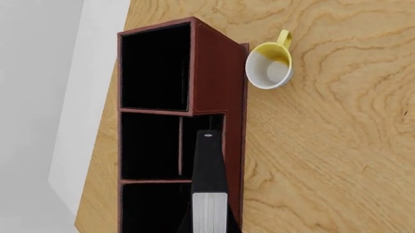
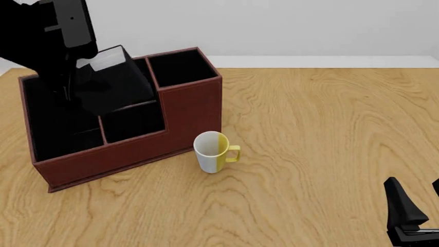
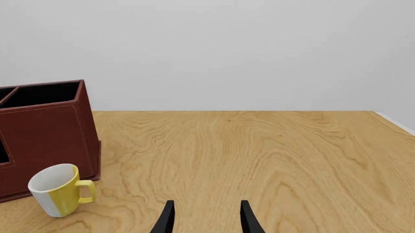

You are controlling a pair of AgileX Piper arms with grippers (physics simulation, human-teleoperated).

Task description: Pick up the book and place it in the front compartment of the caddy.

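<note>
My left gripper (image 2: 81, 85) is shut on the black book (image 2: 115, 82), holding it tilted over the reddish-brown caddy (image 2: 137, 150), white page edges up. The book's lower end is by the caddy's thin cross divider (image 2: 129, 105), at the low-walled middle section; whether it is above the caddy or inside, and how deep, I cannot tell. In the left wrist view the book (image 1: 209, 165) shows edge-on over the caddy (image 1: 217, 73), beside the divider (image 1: 180, 145). My right gripper (image 2: 414, 216) is open and empty near the table's front right, far from the caddy; the right wrist view shows its gap (image 3: 206, 221).
A white and yellow mug (image 2: 214, 152) stands upright just in front of the caddy's right corner, handle to the right; it also shows in the left wrist view (image 1: 270, 65) and the right wrist view (image 3: 60, 189). The wooden table (image 2: 329, 134) stretches right of it.
</note>
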